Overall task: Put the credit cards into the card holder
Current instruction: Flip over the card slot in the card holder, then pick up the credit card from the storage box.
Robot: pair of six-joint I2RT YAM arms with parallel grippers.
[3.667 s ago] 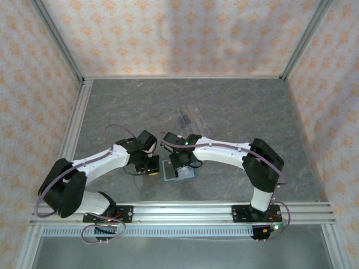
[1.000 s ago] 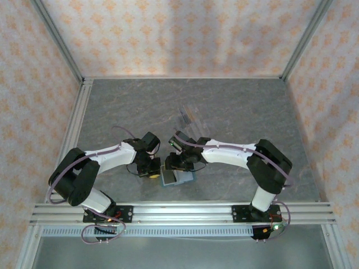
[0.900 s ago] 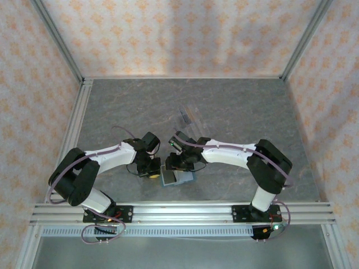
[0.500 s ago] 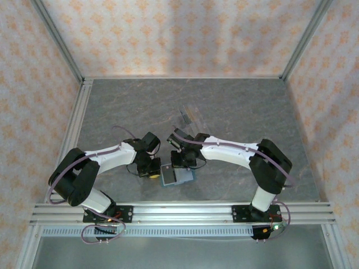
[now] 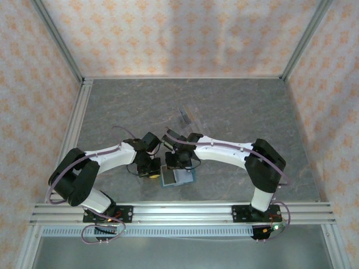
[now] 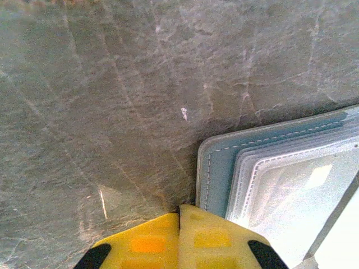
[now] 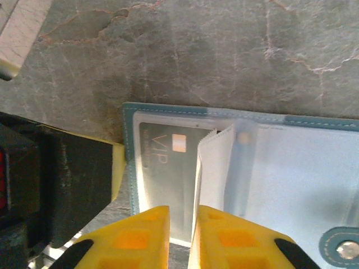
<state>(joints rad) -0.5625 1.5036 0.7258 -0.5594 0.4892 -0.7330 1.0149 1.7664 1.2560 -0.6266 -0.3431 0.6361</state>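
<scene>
One holder lies open on the bench, near its front edge between the two arms, pale inside facing up and clasp tab at the near right corner in the right wrist view. One card can be counted: a dark one with pale "VIP" lettering and a small light square, lying inside the clear sleeve on the holder's left half. One clear rack stands farther back, well apart from the holder.

The left pincer is pressed together, its yellow tips meeting with no gap. They sit on the bench right at the holder's teal corner edge, touching it or nearly so, and hold nothing.

The right pincer hangs over the holder's far edge with its yellow tips a narrow slit apart. The free edge of a loose clear sleeve leaf runs down toward that slit. The tips do not grip that leaf.

The bench is dark grey with pale stone-like veins. Pale walls printed with small orange motifs close it in on three sides, with metal posts in the corners and metal rails along the front, where the arm bases are bolted.
</scene>
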